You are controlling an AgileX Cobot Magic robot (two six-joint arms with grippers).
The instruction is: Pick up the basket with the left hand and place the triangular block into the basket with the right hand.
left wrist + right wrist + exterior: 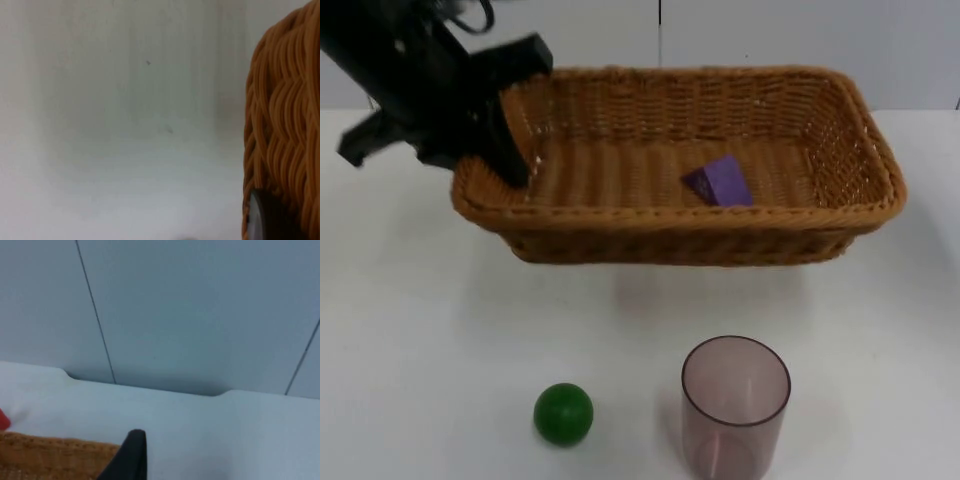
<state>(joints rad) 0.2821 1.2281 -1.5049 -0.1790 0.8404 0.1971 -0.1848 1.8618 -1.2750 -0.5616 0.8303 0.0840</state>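
No readable text, labels, brands, numbers or signs on anything in these views

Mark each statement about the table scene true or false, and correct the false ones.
1. The purple triangular block lies inside the wicker basket. True.
2. The left claw grips the basket's rim at its left end. True.
3. The green ball sits in the basket. False: it rests on the white table, in front of the basket.
4. The tinted cup lies on its side. False: it stands upright, to the right of the ball.
5. The cup touches the basket. False: bare table separates them.
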